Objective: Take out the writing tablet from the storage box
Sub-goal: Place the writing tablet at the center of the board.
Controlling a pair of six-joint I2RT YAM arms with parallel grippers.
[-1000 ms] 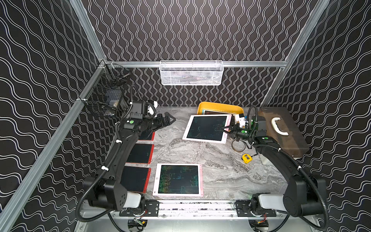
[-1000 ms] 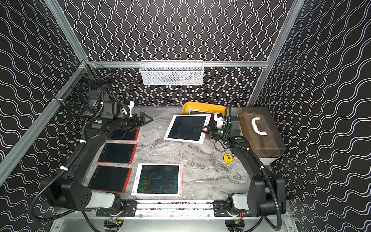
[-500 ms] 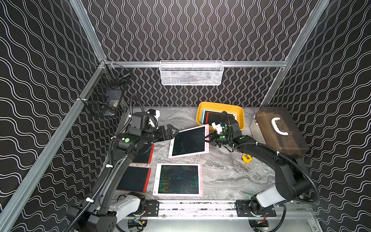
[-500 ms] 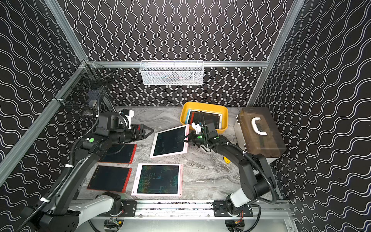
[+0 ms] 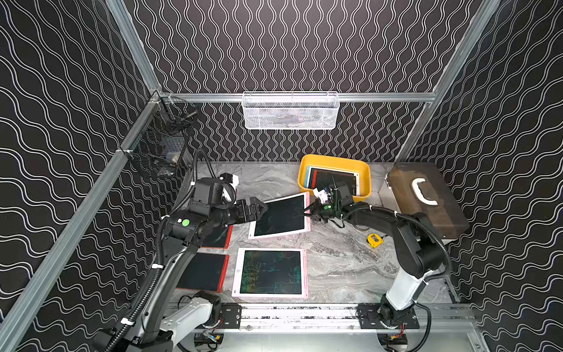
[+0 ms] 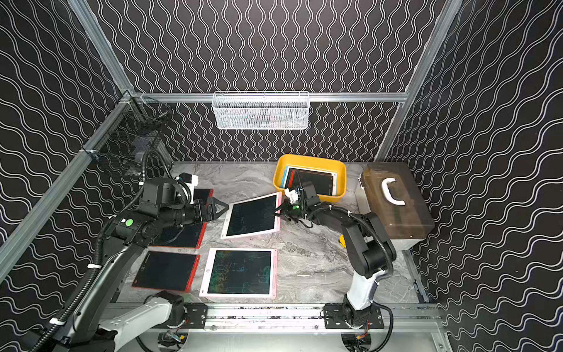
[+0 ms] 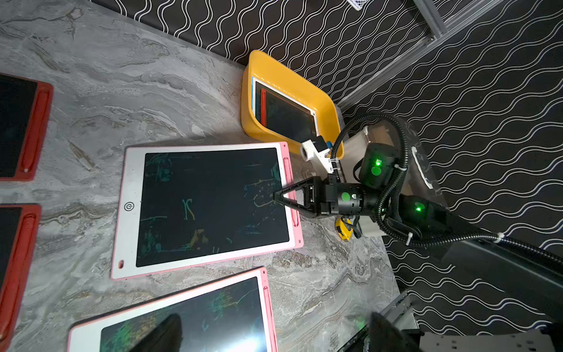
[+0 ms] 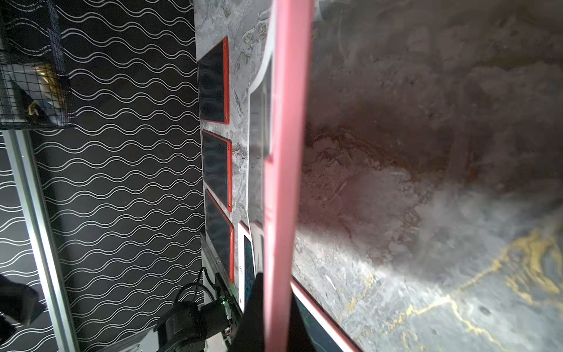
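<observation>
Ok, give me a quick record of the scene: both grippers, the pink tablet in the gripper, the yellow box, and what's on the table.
right gripper: shut on an edge of the pink tablet
pink tablet: out of the storage box, tilted over the table
left gripper: open, by the tablet's opposite edge
storage box: more tablets inside, red-framed one on top
table: second pink tablet, three red tablets

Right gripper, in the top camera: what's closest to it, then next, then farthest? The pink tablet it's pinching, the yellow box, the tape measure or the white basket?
1. pink tablet: edge pinched in the shut right gripper.
2. yellow storage box: just behind it.
3. tape measure: on the table, toward the robot's right.
4. white basket: up on the back wall.
</observation>
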